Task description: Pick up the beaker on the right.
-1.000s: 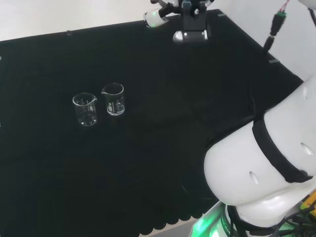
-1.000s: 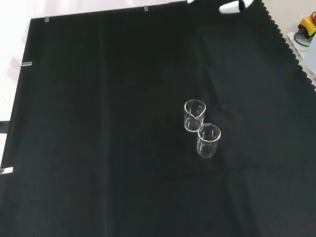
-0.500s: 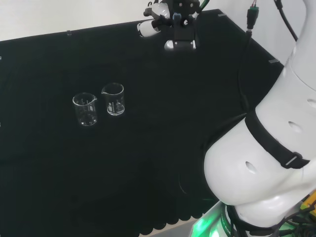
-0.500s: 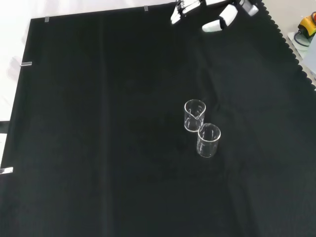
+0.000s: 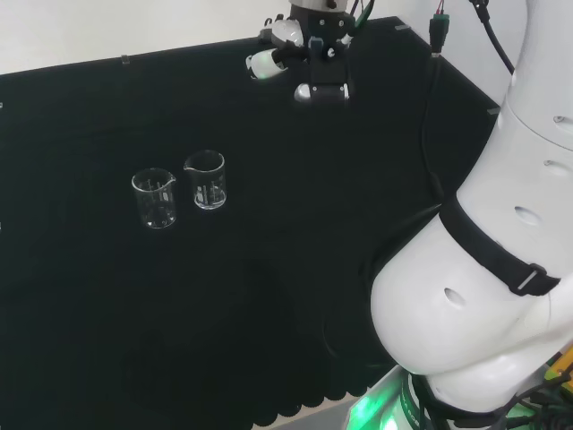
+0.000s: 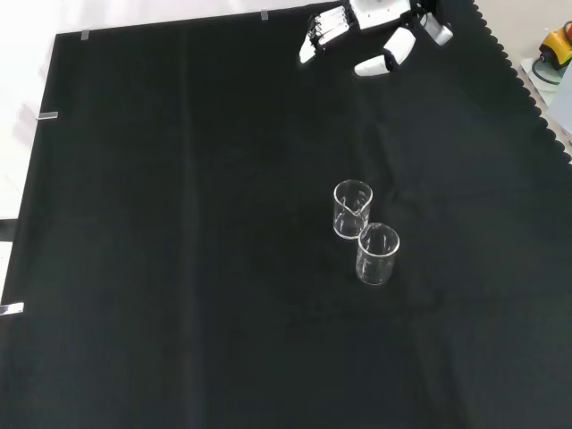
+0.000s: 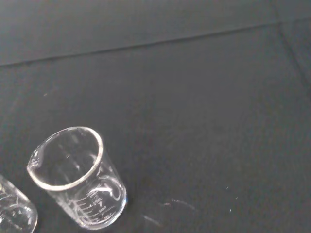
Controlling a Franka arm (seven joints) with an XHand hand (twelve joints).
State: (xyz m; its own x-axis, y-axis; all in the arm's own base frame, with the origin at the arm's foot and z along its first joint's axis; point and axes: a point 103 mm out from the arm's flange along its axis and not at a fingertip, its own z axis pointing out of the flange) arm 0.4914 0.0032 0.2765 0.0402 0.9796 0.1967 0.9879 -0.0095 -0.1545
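The black and white hand [image 6: 371,20] hung over the far edge of the black cloth [image 6: 179,268] in the front view, fingers [image 6: 322,31] straight and spread, thumb apart, holding nothing. Well apart from it, near the middle of the cloth, stood two small clear glass beakers, upright, just beside each other. In the head view the right-hand beaker [image 5: 205,180], spout toward the left, stood beside the left-hand beaker [image 5: 155,198]. In the front view they were one behind the other, the right-hand beaker farther off. Both looked empty. The wrist view caught one beaker whole, upright on the cloth.
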